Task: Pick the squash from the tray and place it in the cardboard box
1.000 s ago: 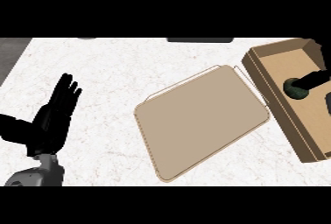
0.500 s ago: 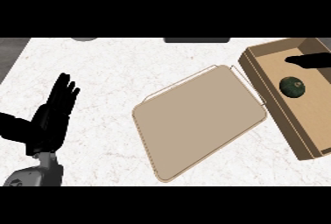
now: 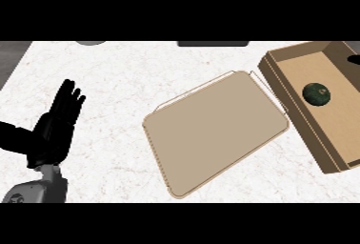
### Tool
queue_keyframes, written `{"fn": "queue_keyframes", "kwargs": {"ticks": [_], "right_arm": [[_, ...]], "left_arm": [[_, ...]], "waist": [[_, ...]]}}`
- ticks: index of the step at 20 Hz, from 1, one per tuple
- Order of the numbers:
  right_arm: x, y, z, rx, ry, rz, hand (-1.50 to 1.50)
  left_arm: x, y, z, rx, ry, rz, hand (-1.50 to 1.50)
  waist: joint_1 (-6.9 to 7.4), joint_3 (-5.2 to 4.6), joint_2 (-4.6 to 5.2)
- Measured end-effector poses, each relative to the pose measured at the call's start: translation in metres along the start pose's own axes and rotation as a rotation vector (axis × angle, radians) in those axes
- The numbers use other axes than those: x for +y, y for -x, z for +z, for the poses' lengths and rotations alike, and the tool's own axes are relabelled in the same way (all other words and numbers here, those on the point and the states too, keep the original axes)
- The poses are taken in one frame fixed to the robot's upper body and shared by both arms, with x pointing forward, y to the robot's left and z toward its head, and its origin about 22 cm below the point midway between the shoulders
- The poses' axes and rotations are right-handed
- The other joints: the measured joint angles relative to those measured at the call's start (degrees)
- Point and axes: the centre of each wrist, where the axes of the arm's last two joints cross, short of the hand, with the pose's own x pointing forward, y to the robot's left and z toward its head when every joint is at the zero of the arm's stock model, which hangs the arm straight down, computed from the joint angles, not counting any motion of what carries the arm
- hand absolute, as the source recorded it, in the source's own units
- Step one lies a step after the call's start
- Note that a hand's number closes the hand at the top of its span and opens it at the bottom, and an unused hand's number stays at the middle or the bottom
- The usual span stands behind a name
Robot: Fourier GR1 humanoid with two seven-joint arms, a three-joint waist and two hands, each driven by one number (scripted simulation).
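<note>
The right hand [image 3: 353, 59] has nearly left view, fingers unclear; squash [image 3: 316, 93] in cardboard box [image 3: 299, 112].

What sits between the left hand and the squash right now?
In the head view, the tan tray lies between the left hand and the squash, then the near wall of the cardboard box, with bare counter beside the hand.

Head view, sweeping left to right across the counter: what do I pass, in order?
Left hand, open, fingers up, at the left edge → tray → cardboard box with the squash inside → tip of the right hand at the right edge.
</note>
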Motion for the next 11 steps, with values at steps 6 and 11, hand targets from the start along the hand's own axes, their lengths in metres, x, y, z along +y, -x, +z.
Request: {"fn": "queue_keyframes", "kwargs": {"ticks": [6, 11], "right_arm": [[-0.048, 0.018, 0.011, -0.006, 0.077, -0.068, -1.5], [-0.073, 0.038, 0.019, -0.015, 0.106, -0.101, -1.5]], "left_arm": [[0.001, 0.001, 0.004, 0.0, 0.003, -0.004, 0.0], [-0.004, -0.003, 0.003, 0.006, 0.013, 0.004, 0.0]], "waist": [[0.17, -0.01, 0.01], [0.38, -0.01, 0.07]]}}
